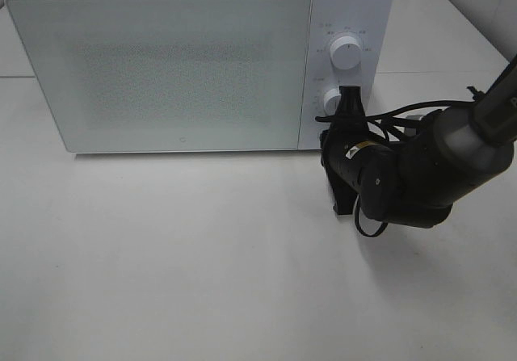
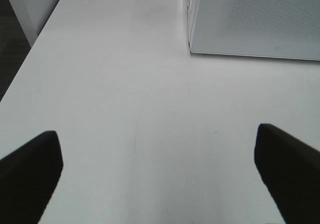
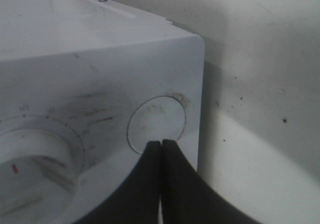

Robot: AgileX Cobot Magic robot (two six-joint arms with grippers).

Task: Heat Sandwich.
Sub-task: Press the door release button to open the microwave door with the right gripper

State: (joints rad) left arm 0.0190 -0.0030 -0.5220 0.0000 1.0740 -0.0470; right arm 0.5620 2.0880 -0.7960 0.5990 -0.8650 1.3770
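Two grippers at a closed microwave (image 1: 186, 62), and the sandwich in none of the views.

Where the sandwich lies cannot be told: the microwave's speckled door (image 1: 161, 70) is shut and nothing can be made out through it. On the control panel (image 1: 323, 70) to the right of the door, the right gripper (image 3: 161, 144) has its fingers pressed together with nothing between them. Its tips sit at the rim of a round disc (image 3: 156, 116) near the panel's outer edge, beside a marked dial (image 3: 35, 154); whether they touch the disc cannot be told. The left gripper (image 2: 160, 174) hangs over the white worktop (image 2: 150, 83) in front of the microwave's left corner, fingers spread wide, holding nothing.
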